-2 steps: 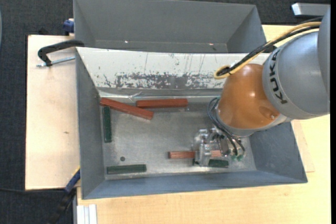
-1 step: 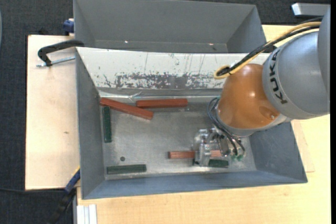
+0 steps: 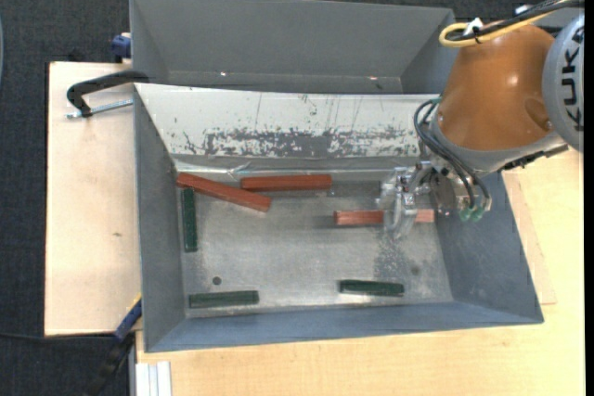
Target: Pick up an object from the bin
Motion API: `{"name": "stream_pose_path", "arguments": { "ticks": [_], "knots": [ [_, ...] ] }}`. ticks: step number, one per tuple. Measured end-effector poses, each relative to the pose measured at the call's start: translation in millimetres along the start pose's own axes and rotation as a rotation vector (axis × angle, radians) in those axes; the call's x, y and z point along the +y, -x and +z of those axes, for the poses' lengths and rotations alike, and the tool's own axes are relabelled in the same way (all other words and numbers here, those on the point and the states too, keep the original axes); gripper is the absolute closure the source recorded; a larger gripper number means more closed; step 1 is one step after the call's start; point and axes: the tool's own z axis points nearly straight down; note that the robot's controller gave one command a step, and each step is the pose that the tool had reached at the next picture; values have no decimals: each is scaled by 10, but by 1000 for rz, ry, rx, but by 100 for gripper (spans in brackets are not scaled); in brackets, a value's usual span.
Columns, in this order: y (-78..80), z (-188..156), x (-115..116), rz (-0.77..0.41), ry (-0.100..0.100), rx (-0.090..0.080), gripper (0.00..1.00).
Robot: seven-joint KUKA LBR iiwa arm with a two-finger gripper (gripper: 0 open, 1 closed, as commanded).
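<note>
The grey metal bin [image 3: 154, 227] is entered from the right by the arm. The gripper [image 3: 401, 210] is lowered onto a red-brown bar [image 3: 357, 218]; whether the jaws are clamped cannot be told. Other red-brown bars [image 3: 278, 184] are seen left of the gripper, and a dark green bar [image 3: 371, 288] in front of it.

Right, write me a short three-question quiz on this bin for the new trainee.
1. How many dark green bars lie in the bin?
2. True or false: the gripper is over the green bar at the front left.
3. Which thing lies nearest the gripper?
A. the red-brown bar right of centre
B. the tilted red-brown bar at the back left
C. the green bar along the left wall

Key: 1. three; 2. false; 3. A
</note>
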Motion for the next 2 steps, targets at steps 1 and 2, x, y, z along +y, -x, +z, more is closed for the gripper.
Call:
{"name": "stream_pose_path", "arguments": {
  "ticks": [1, 2],
  "knots": [
    [0, 0, 1, 0, 0, 0, 100],
    [-16, -1204, -241, -461, -2, -6, 100]
  ]
}}
